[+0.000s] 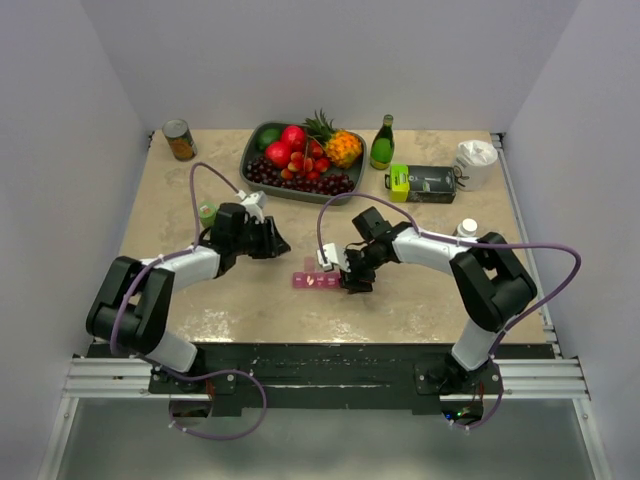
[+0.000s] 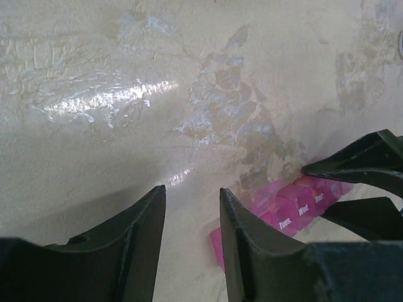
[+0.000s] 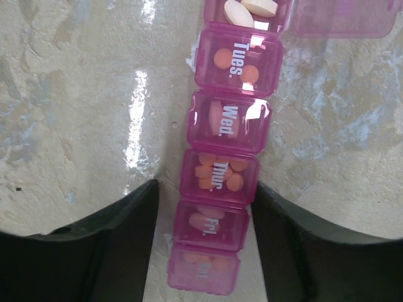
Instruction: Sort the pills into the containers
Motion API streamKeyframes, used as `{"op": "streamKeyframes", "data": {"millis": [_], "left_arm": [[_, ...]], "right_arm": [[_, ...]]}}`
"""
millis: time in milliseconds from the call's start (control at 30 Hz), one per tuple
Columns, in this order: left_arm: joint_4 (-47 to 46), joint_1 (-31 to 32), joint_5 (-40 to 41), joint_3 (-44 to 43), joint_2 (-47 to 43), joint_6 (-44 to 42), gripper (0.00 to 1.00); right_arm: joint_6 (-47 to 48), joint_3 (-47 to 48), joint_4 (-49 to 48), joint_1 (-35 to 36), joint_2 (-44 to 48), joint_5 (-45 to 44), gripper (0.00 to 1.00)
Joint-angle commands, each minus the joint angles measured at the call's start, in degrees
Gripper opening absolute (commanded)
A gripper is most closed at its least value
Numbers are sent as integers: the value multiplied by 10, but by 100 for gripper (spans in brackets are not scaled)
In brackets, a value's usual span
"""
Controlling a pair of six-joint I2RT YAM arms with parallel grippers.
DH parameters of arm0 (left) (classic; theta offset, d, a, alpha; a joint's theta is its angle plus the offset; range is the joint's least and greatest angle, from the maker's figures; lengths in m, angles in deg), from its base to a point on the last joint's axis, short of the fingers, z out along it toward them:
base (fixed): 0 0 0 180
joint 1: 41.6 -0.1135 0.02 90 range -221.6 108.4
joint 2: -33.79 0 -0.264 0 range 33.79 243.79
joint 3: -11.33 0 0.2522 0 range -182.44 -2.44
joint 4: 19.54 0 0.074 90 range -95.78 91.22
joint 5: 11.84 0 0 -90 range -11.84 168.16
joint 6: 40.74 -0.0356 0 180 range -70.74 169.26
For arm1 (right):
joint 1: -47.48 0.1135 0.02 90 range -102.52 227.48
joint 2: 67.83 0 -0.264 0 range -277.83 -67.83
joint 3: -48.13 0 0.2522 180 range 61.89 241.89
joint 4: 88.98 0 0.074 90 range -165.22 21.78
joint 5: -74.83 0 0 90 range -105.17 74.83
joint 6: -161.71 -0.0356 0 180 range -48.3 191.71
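Mottled beige stone forms the table (image 1: 420,300), and the pink pill organizer (image 1: 318,280) lies flat on it as a strip running left to right. Over the organizer's Thur. and Fri. compartments the right gripper (image 3: 206,185) straddles the strip with jaws apart. A sliver of table shows between one finger and the pink wall, while the other finger sits so close that contact cannot be told. Orange pills (image 3: 217,175) show through the shut lids. Past Tues., a compartment stands open with pale oval pills (image 3: 252,9) inside. Just beyond the organizer's left end, the left gripper (image 2: 192,192) hangs over bare table, jaws parted and empty. A fruit tray (image 1: 247,158) sits well behind the organizer.
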Motion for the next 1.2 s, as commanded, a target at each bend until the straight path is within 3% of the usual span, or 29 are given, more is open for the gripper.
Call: {"op": "streamKeyframes", "data": {"millis": [0,200,433,500,633,767,933,1167], "left_arm": [[-26,11,10,-32,45,-7,43],[-53,21,-16,-56,98,-6,41],[-84,56,-79,-74,139,-3,34],[-94,60,-103,-65,137,2,29],[-141,67,-138,-26,113,28,10],[-154,81,-142,14,68,41,3],[-113,104,-136,30,29,40,0],[-51,121,-102,37,48,39,0]], "right_arm": [[-1,14,-13,7,-8,-24,55],[-7,12,-19,7,-10,-34,36],[-18,14,-23,9,-16,-45,24],[-21,14,-24,8,-17,-46,22],[-26,16,-24,9,-18,-52,20],[-30,17,-25,8,-20,-57,18],[-37,20,-26,8,-24,-63,17],[-45,22,-27,8,-30,-69,17]]}}
